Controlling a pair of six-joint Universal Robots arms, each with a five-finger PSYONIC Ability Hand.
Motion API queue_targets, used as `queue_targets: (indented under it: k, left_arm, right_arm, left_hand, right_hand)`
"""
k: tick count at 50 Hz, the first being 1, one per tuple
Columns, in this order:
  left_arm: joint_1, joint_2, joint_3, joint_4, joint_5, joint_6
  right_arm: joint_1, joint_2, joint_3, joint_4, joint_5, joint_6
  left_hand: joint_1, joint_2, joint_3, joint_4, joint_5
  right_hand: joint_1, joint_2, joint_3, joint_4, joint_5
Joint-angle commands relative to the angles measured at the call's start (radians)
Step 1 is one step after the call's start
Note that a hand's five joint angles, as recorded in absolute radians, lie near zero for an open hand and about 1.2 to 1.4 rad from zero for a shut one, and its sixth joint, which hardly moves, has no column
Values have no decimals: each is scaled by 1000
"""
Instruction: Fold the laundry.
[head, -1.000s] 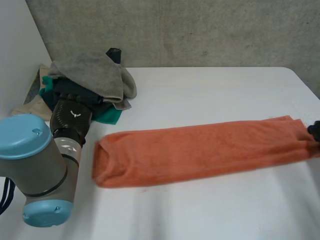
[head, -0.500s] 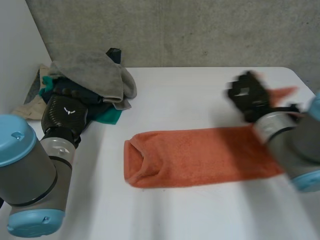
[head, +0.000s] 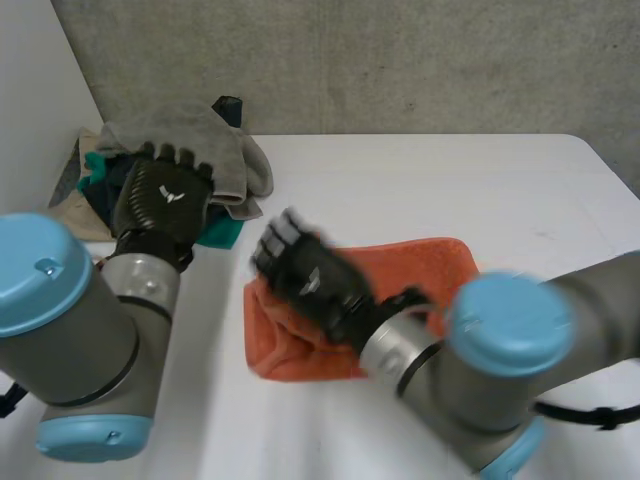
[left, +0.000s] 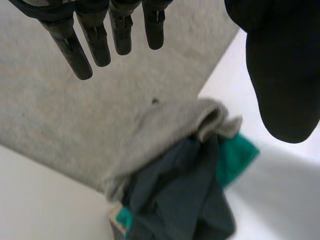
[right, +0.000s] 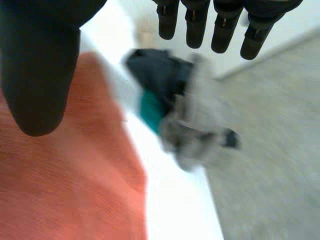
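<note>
Orange towel (head: 425, 265): doubled over, mid-tabletop (head: 450, 180), toward the front edge.
Right hand (head: 310, 275): over the towel's left end, fingers straight, thumb apart, grasping nothing.
Left hand (head: 160, 197): over the laundry pile, fingers straight, released.
Laundry pile (head: 215, 150): far left corner.

Right end of the orange towel (head: 430, 262) is now lying carried over to its left end, length halved. My right hand (head: 305, 275) is hovering there, open; my left hand (head: 160, 195) is lifting toward the laundry pile (head: 225, 150).
</note>
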Motion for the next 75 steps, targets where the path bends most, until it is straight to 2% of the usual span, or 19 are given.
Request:
queue_targets:
  k: [1,5,8,12,17,23,28,32,37,39,42,48,54,59,65,68,69,72,75]
  left_arm:
    - [-109,-90,150,1,70,-90]
    - [-159,-168,228,-8,148,-171]
    - [-182,-225,270,-9,182,-211]
    - [-192,-327,334,-29,184,-231]
    - [-193,-442,388,-90,141,-222]
    - [-189,-484,382,-130,59,-167]
    - [-196,-470,316,-155,-106,-78]
    - [-209,-444,252,-158,-172,-58]
    - [-230,-366,180,-160,-175,-71]
    - [-235,-340,163,-160,-177,-79]
    - [-248,-276,134,-163,-177,-104]
    - [-256,-122,108,-177,-175,-157]
    - [-244,-30,80,-193,-175,-163]
    - [-166,40,33,-203,-171,-168]
    - [-89,65,-14,-196,-163,-170]
    - [-80,60,-24,-189,-140,-176]
    - [-80,59,-24,-187,-134,-179]
    - [-75,51,-14,-184,-96,-211]
    - [-60,39,12,-175,-39,-267]
  right_arm:
    - [-210,-188,70,76,4,443]
    - [-273,-254,87,235,2,531]
    - [-348,-251,110,340,2,512]
    - [-416,-238,159,363,2,457]
    - [-449,-208,201,343,4,393]
    - [-451,-156,231,308,19,342]
    - [-443,-122,245,260,53,301]
    - [-443,-117,256,217,110,252]
    - [-442,-109,262,203,157,181]
    - [-442,-94,261,196,171,129]
    - [-437,-83,252,191,189,54]
    - [-425,-91,222,173,222,-32]
    - [-226,-126,141,108,234,-54]
    - [-81,-129,101,0,206,-123]
    - [81,-23,87,-59,15,-228]
    - [118,41,74,-51,-36,-238]
    - [123,55,72,-42,-36,-227]
    - [121,46,72,-30,-24,-190]
    - [111,0,77,-33,28,-11]
  left_hand:
    - [-2,-19,-24,-15,-16]
    - [9,-7,-12,-3,-5]
    - [18,2,-3,6,4]
    - [45,28,23,32,31]
    - [65,49,44,53,51]
    - [86,69,64,73,72]
    - [98,81,76,85,84]
    - [89,72,67,76,75]
    - [86,70,64,74,72]
    - [83,67,61,71,69]
    - [80,64,59,68,66]
    - [71,55,50,59,57]
    - [48,31,26,35,34]
    - [39,23,17,27,25]
    - [39,23,17,27,25]
    - [36,20,14,24,22]
    - [36,20,14,24,22]
    - [36,20,14,24,22]
    - [33,17,12,21,19]
  right_hand:
    - [-57,-43,-43,-47,-47]
    - [-57,-43,-43,-47,-47]
    - [-57,-43,-43,-47,-47]
    - [-57,-43,-43,-47,-47]
    - [-50,-36,-36,-40,-40]
    - [187,202,202,197,197]
    - [329,343,343,339,339]
    - [455,469,469,465,465]
    - [786,800,801,796,796]
    - [1164,1178,1178,1173,1173]
    - [1165,1179,1179,1175,1174]
    - [1165,1179,1179,1175,1174]
    - [1165,1179,1179,1175,1174]
    - [1165,1179,1179,1175,1174]
    - [1165,1179,1179,1175,1174]
    - [1165,1179,1179,1175,1174]
    - [942,956,956,952,952]
    - [-3,11,11,7,7]
    - [-57,-43,-43,-47,-47]
